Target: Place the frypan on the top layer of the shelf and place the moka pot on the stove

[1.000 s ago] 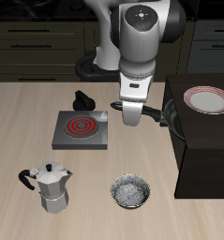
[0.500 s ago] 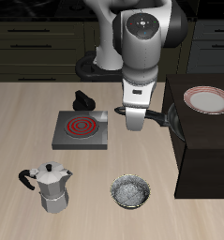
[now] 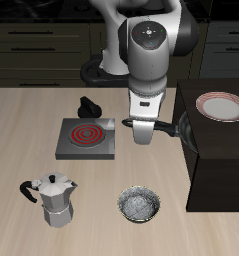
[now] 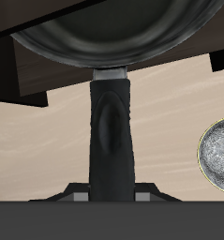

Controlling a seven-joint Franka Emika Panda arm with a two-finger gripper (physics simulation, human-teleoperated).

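Gripping the frypan (image 4: 112,122) handle, jaws sit beside the shelf (image 3: 223,160) edge.

A plate (image 3: 220,105) occupies the shelf (image 3: 216,150) top, leaving bare room beside it.

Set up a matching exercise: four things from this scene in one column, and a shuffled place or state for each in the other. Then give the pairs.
Things:
1. frypan
2. moka pot
3. stove
4. plate

Places or states:
A. rests on the shelf top
B. held by its handle in the gripper
C. stands on the table near its front edge
D. bare red coil, nothing on it

Pairs: 1-B, 2-C, 3-D, 4-A
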